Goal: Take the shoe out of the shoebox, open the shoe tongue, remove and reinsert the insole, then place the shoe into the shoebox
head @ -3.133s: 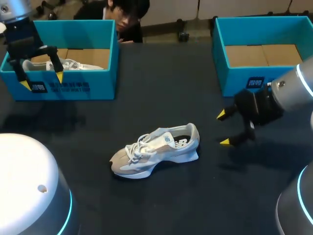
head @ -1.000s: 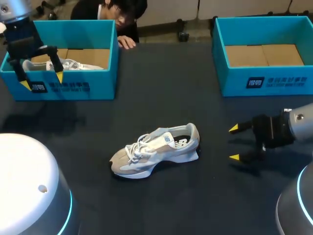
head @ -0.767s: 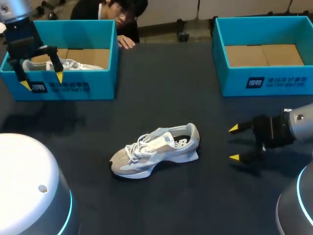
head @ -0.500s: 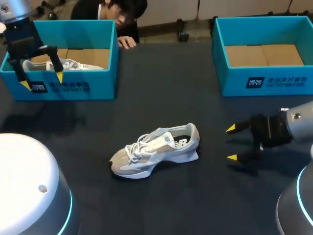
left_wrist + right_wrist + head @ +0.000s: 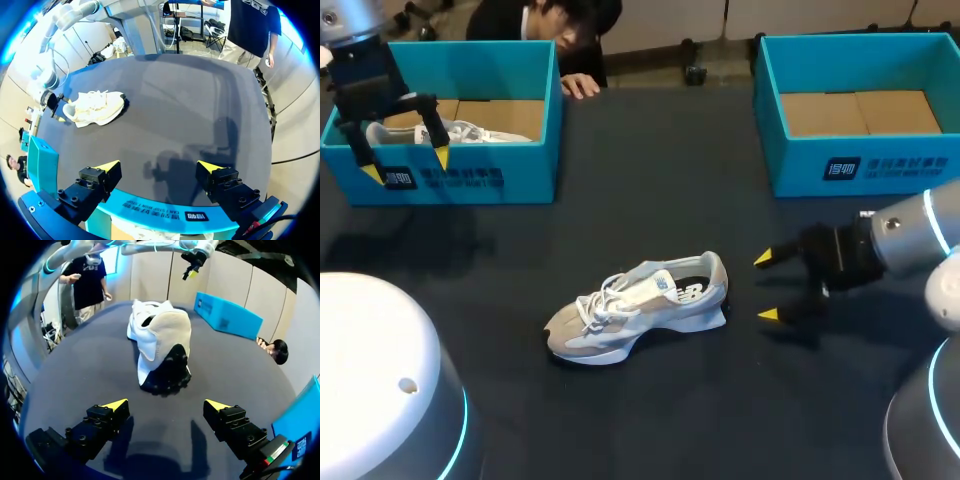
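Head view: shoe [image 5: 638, 305] stood upright on sole at table middle, between left shoebox [image 5: 470, 180] and right shoebox [image 5: 860, 165], outside both; heel faced by right gripper [image 5: 767, 286], fingers spread wide, nothing held, near heel but apart; risk judged: heel nudged by one fingertip, shoe slid or toppled.
Left wrist view: left gripper [image 5: 159, 166] parted, empty, hung over left shoebox rim; shoe well apart.
Right wrist view: pale upper, dark heel patch, open collar ahead of fingers; soft collar likely crushed if pinched.
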### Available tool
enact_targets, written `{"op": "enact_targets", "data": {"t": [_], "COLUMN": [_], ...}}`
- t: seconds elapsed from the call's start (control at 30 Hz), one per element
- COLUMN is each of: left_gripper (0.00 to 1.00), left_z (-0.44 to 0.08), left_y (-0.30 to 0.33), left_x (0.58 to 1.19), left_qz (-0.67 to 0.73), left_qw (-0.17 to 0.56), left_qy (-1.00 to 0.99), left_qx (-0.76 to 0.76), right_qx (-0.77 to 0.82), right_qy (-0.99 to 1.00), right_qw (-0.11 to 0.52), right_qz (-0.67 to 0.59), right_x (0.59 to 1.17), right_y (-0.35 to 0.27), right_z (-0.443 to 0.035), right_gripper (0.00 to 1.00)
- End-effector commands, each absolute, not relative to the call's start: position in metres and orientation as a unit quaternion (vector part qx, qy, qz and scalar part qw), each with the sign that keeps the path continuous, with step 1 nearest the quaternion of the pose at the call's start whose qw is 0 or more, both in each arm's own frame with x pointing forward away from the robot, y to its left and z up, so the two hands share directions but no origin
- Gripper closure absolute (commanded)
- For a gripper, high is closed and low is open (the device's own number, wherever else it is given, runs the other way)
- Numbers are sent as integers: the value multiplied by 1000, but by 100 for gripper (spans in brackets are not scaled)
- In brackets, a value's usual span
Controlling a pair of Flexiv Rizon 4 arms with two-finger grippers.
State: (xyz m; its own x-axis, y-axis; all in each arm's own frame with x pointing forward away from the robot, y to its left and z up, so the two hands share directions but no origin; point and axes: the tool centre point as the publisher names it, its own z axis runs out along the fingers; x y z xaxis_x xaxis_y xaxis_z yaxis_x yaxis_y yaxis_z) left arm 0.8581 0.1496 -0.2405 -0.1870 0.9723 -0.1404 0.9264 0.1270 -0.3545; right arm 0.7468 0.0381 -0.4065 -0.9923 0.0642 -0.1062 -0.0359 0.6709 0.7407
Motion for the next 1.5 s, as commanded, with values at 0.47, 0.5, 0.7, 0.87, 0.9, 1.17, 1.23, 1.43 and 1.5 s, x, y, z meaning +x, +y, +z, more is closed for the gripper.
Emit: {"op": "enact_targets", "data": {"t": [0.47, 0.5, 0.7, 0.87, 0.9, 1.17, 1.23, 1.43, 1.5], "left_gripper": [0, 0, 0, 0, 0, 0, 0, 0, 0], "left_z": [-241, -241, -241, -241, -241, -241, -241, -241, -241], "left_y": [150, 150, 150, 150, 150, 150, 150, 150, 150], "left_x": [857, 857, 857, 857, 857, 857, 857, 857, 857], "left_qz": [183, 183, 183, 183, 183, 183, 183, 183, 183], "left_qw": [60, 60, 60, 60, 60, 60, 60, 60, 60], "left_qy": [-748, -748, -748, -748, -748, -748, -748, -748, -748], "left_qx": [-635, -635, -635, -635, -635, -635, -635, -635, -635], "right_qx": [-43, -46, -55, -67, -71, -93, -94, -90, -89], "right_qy": [912, 912, 911, 910, 909, 907, 907, 906, 906], "right_qw": [24, 20, 13, 4, 2, -11, -12, -17, -18], "right_qz": [406, 408, 408, 410, 410, 410, 410, 413, 414], "right_x": [775, 776, 776, 774, 773, 770, 769, 763, 761], "right_y": [65, 67, 75, 82, 85, 102, 104, 109, 111], "right_z": [-403, -402, -403, -403, -402, -398, -397, -398, -399], "right_gripper": [0, 0, 0, 0, 0, 0, 0, 0, 0]}}
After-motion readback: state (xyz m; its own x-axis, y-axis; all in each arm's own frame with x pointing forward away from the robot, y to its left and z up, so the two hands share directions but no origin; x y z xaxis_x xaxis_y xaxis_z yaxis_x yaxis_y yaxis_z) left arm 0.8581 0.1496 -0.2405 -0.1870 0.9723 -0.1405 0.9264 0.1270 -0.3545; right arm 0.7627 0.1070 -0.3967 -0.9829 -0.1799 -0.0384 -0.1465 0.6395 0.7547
